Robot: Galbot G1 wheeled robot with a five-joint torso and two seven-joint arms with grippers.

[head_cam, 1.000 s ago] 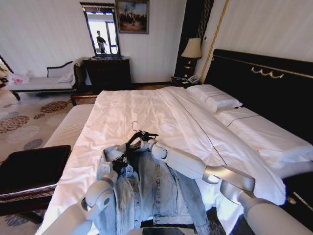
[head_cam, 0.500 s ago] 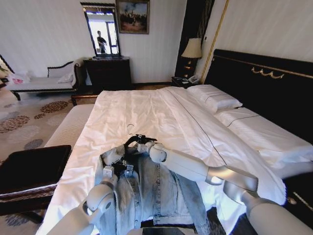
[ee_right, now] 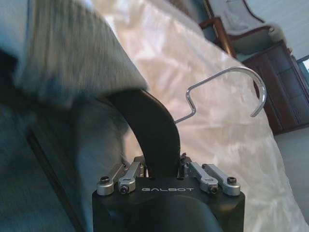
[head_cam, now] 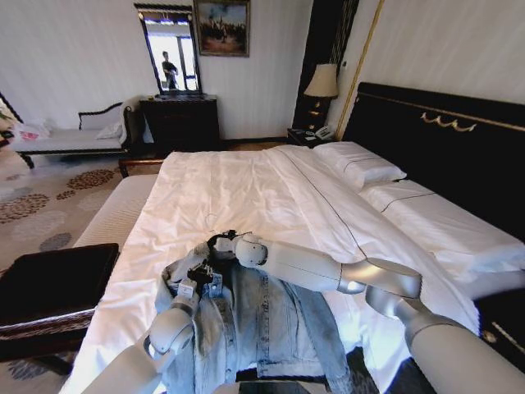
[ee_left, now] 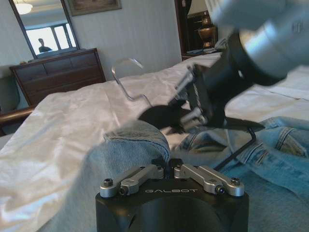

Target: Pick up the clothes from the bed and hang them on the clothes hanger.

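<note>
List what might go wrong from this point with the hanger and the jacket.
The left gripper pinches only a fold of the denim jacket collar; the fabric may slip free. The right gripper clamps the hanger near its metal hook, so the hanger might twist and snag inside the collar.

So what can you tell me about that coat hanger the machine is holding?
The coat hanger has a broad, curved black body and a thin silvery wire hook on top. It looks like plastic with a metal hook. The right pincer is shut on its black shoulder, and the hook sticks out over the white duvet. One end is tucked under the collar of the denim jacket, which the left pincer pinches at the edge.
</note>
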